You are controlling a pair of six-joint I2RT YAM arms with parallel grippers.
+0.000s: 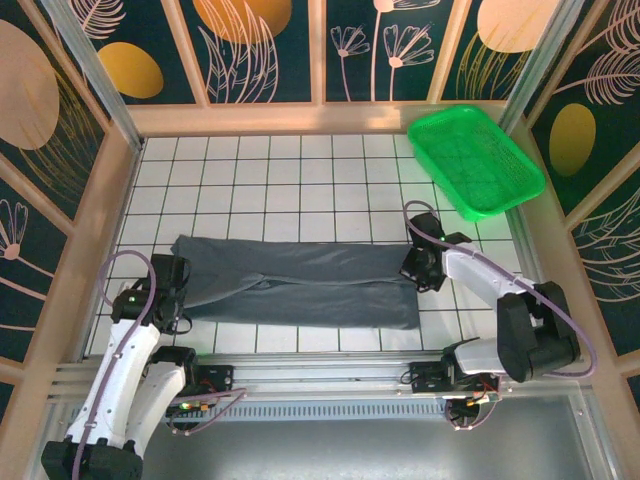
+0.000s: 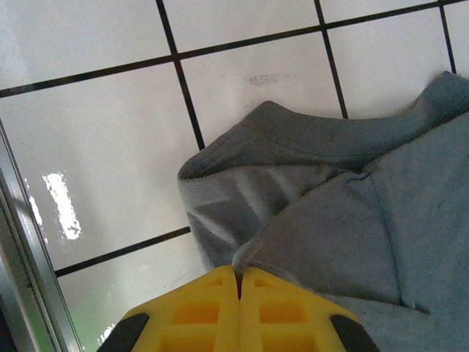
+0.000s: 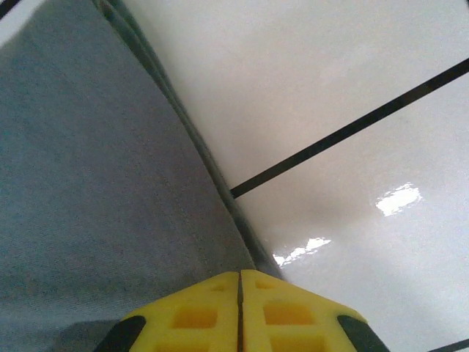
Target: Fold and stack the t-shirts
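Top view. A single dark slate-grey t-shirt (image 1: 300, 285) lies flat on the white tiled table (image 1: 300, 170), folded into a long band. It sits well apart from the green basket (image 1: 475, 160), nearer the arm bases than the basket is and off to the basket's left. The band's right end is the end closest to the basket, and its left end is the one farthest from it.

The left gripper (image 1: 176, 278) stands at the end of the t-shirt farthest from the basket. The right gripper (image 1: 416, 266) stands at the end closest to the basket, just on the near side of it.

Left wrist view. The two yellow fingers (image 2: 198, 312) are pressed together, leaving only a thin dark line between them. A small peak of grey cloth rises into that line, so the fingers pinch the t-shirt. Beyond the pinch lies the ribbed collar (image 2: 308, 139), curved and resting on the tiles.

Right wrist view. The yellow fingers (image 3: 190, 315) likewise meet along a hairline gap. The straight edge of the t-shirt runs diagonally across the tile and reaches the fingers just beside that gap, so the cloth does not appear gripped there. Bare glossy tile lies to the right of this edge.
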